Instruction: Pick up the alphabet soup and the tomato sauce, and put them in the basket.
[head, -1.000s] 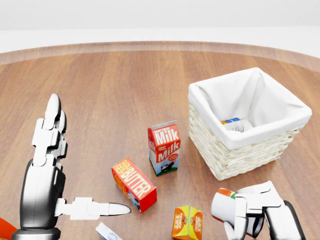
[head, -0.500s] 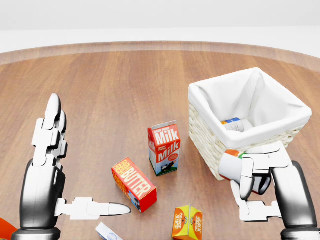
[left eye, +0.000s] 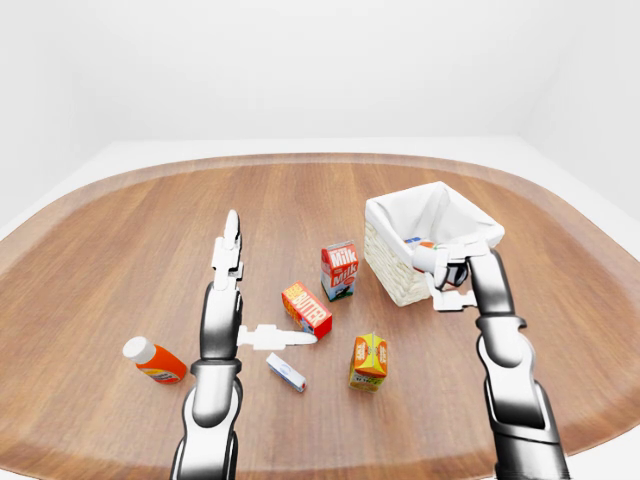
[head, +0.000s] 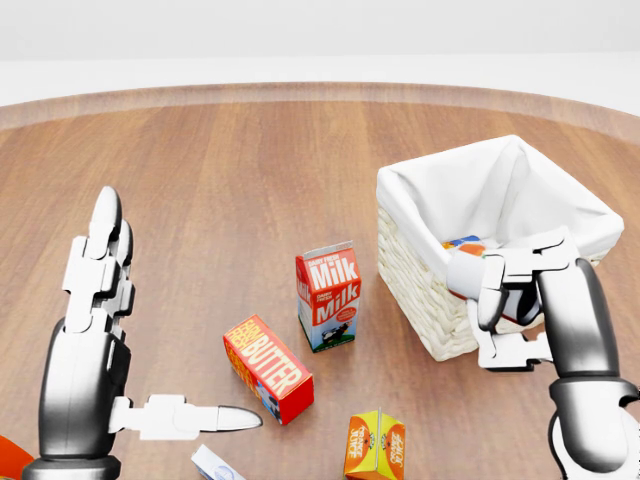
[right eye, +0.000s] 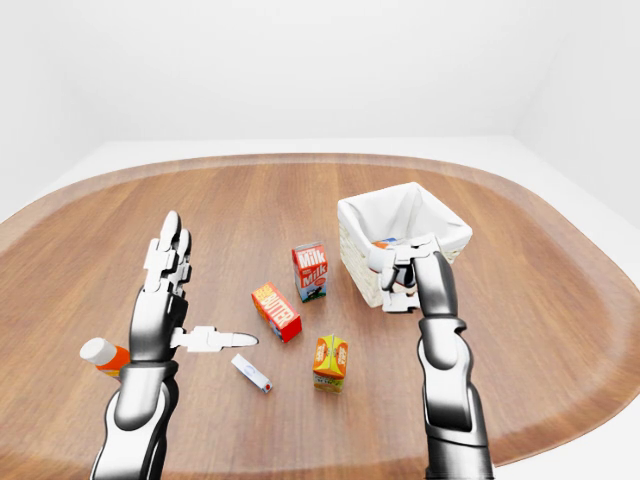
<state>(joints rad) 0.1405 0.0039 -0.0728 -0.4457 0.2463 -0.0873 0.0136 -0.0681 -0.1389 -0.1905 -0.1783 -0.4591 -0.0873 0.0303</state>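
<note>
Our right hand (head: 505, 290) is wrapped tight around a can (head: 466, 272), and the can lies on its side in our fingers. Its round end points to the left of the head view. We cannot read its label, so we cannot tell if it is the soup or the sauce.

The big thing to watch is where the can sits next to the basket (head: 440, 325). The can is right at the basket's lower rim, where the white cloth folds over. The open middle of the basket lies further up than our hand in the head view. So we think the hand must go a bit more that way before we let go. If we let go now, the can might bump the rim and roll off onto the wooden table (head: 250, 170).

Another can (head: 466, 243) already lies inside the basket, just above our hand.

Our left hand (head: 95, 330) is far off on the left, open wide, holding nothing. It is near the butter box (head: 267, 367), not the basket. The milk carton (head: 328, 296) stands between the two hands.
</note>
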